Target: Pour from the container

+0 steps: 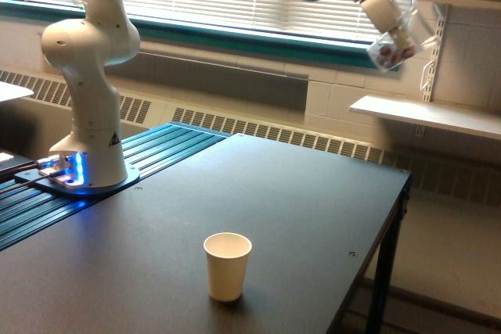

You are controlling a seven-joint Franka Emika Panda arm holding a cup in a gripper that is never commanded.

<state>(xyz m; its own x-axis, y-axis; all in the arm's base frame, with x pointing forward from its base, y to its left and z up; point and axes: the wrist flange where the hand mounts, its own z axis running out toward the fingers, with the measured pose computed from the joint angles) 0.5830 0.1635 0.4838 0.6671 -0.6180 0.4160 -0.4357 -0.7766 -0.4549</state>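
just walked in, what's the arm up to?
The Panda's gripper holds a clear plastic cup high in the air, tilted, with small dark pieces inside. It hangs toward the exterior view's right, by the window, well away from the white paper cup that stands upright on the black table. Nothing appears to be pouring yet, and the paper cup looks empty.
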